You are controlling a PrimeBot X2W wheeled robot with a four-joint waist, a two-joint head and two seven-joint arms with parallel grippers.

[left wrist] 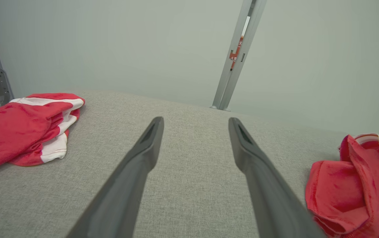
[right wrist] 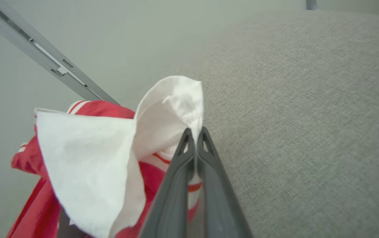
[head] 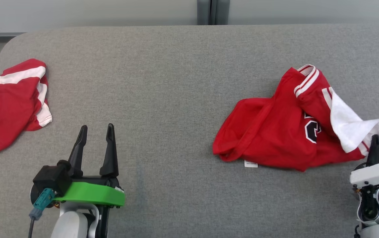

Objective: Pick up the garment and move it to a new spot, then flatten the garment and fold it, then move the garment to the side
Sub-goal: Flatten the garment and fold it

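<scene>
While the right gripper point(right wrist: 195, 132) sits low at the near right edge of the table point(head: 176, 82), its two dark fingers are clenched tight on the white corner point(right wrist: 176, 102) of the red jersey point(head: 275, 132). That's a firm pinch, right where the white inside is turned out. Over at the near left, the left gripper point(head: 97, 127) hovers above bare grey cloth, fingers spread wide, holding nothing.

Just beyond the right gripper, the jersey lies in a crumpled heap on the right side of the table. It's folded over itself, a black number point(head: 312, 130) half showing and a small white label point(head: 251, 164) poking out at its near edge.

So this looks like the first step: the grab is made, the lift and carry to a new spot not yet done. Next, I'd say, the right arm needs to raise that corner until the heap hangs free. Then it can swing the jersey toward the open middle of the table, where the idle left gripper can help spread it.

Farther off at the left edge, a second red garment point(head: 7, 105) lies bunched, well apart. Behind it all stands a grey post point(head: 212, 11) against the pale wall point(head: 77, 13).
</scene>
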